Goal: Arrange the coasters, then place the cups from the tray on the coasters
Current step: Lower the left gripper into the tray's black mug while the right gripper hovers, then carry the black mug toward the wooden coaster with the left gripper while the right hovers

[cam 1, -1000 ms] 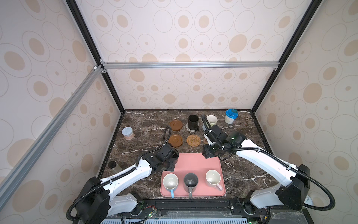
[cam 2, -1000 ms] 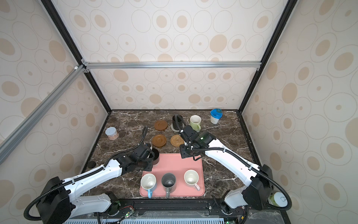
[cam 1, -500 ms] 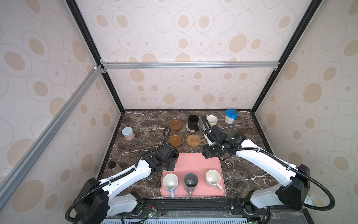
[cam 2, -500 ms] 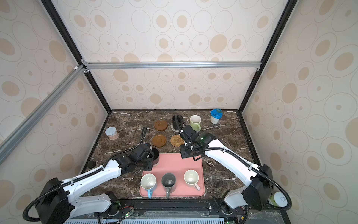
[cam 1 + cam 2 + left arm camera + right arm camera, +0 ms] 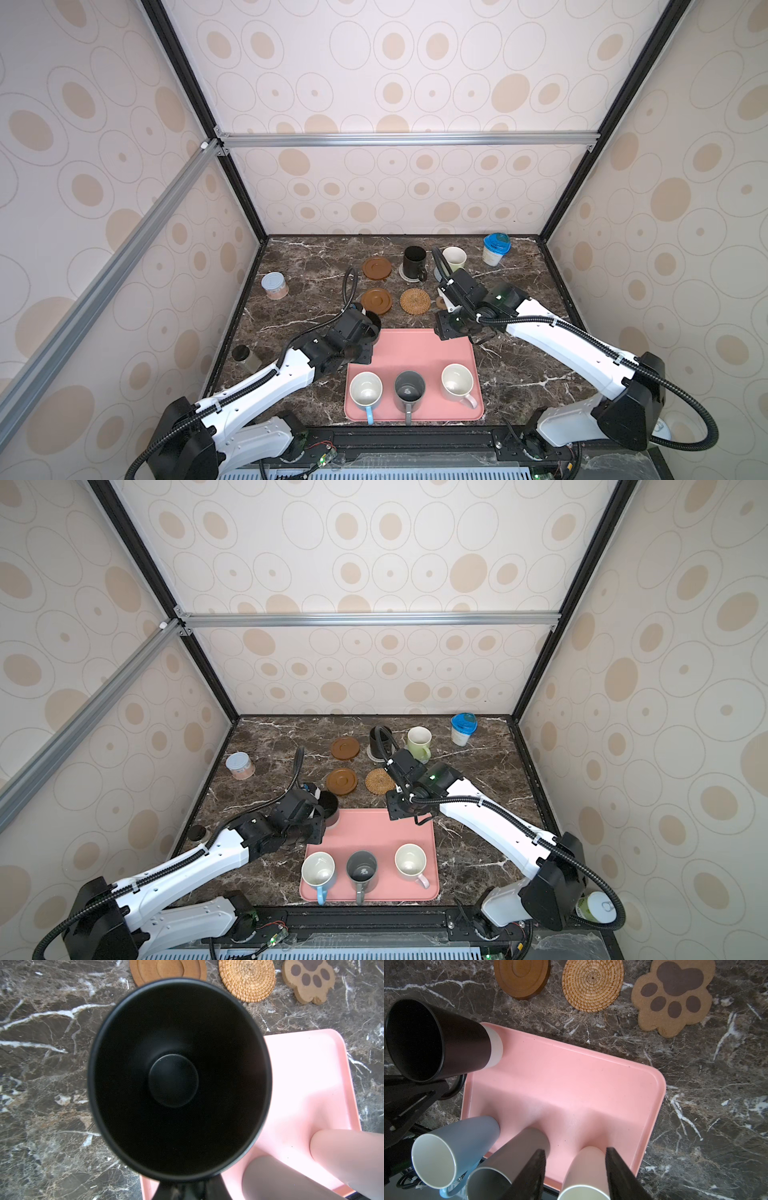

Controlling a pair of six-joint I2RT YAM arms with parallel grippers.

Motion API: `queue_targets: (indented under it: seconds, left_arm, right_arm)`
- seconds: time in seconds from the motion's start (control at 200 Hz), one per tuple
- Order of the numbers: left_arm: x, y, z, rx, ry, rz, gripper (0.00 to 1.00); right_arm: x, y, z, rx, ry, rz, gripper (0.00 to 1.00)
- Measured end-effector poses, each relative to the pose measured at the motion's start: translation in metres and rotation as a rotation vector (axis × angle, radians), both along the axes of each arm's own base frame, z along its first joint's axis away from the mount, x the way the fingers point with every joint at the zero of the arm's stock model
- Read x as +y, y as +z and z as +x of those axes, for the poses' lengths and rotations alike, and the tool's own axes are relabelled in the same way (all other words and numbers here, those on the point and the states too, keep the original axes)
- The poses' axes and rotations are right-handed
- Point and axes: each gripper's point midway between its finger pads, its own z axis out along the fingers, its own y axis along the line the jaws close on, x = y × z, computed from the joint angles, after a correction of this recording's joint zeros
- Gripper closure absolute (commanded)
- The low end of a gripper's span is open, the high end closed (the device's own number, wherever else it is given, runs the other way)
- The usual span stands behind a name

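My left gripper (image 5: 365, 345) is shut on the handle of a black cup (image 5: 371, 324) at the far left corner of the pink tray (image 5: 415, 353); the cup's dark inside (image 5: 172, 1080) fills the left wrist view. On the tray's near side stand a light blue cup (image 5: 365, 390), a dark grey cup (image 5: 409, 388) and a pale pink cup (image 5: 457, 380). My right gripper (image 5: 574, 1150) hangs open and empty above the tray's far right corner. Two brown disc coasters (image 5: 377, 267) (image 5: 376, 300), a rattan coaster (image 5: 415, 301) and a paw coaster (image 5: 675, 997) lie bare.
At the back, another black cup (image 5: 414, 262) and a light green cup (image 5: 454, 258) stand on coasters. A blue-lidded tub (image 5: 494, 249) sits at the back right, a grey-lidded jar (image 5: 274, 285) at the left, and a small dark jar (image 5: 245, 357) by the left wall.
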Motion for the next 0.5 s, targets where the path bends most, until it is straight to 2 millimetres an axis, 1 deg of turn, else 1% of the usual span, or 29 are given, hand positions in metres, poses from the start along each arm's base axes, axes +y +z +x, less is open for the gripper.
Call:
queue_targets:
  seconds: [0.155,0.255,0.36,0.495]
  left_arm:
    - [-0.006,-0.001,0.006,-0.005,-0.001,-0.006,0.95]
    - [-0.010,-0.002,0.014,-0.010,0.012,0.000,0.95]
    - [-0.016,0.001,0.027,-0.028,0.042,-0.005,0.95]
    - [-0.023,0.009,0.051,-0.059,0.079,-0.007,0.95]
  right_arm:
    - [0.000,0.000,0.000,0.001,-0.006,0.003,0.49]
    - [-0.002,0.000,-0.002,0.000,-0.012,0.008,0.49]
    - [-0.003,0.003,-0.004,-0.008,-0.012,0.016,0.49]
    - [-0.006,0.009,-0.005,-0.026,-0.011,0.023,0.49]
